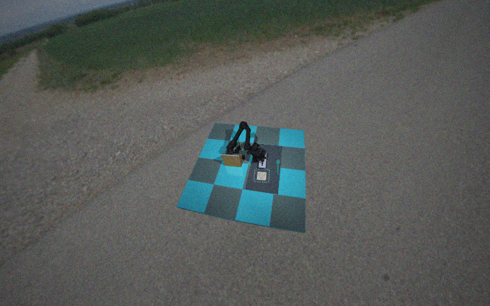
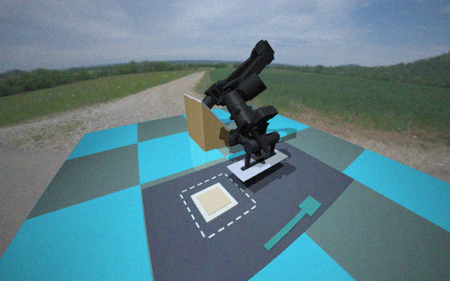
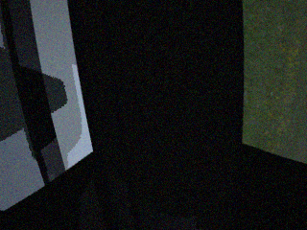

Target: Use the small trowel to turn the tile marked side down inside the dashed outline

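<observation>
My gripper (image 2: 260, 159) is shut on the trowel, at its dark handle. The trowel's flat white blade (image 2: 244, 173) (image 3: 50, 24) hangs a little above the mat (image 2: 166, 232) (image 1: 267, 188), with its shadow below, behind the tile. The square tile (image 2: 214, 201) (image 1: 261, 176) lies flat inside the dashed outline (image 2: 222, 174), apart from the blade. Its upper face shows a cream square with a white border; its underside is hidden. The fingers' contact with the handle is hard to make out.
A teal flat tool (image 2: 309, 206) (image 1: 277, 162) with a long handle lies near the mat's edge, on the far side from the brown wedge-shaped block (image 2: 202, 127) (image 1: 231, 160). That block stands upright close beside the arm. The table (image 2: 82, 228) (image 1: 254, 209) is chequered cyan and grey.
</observation>
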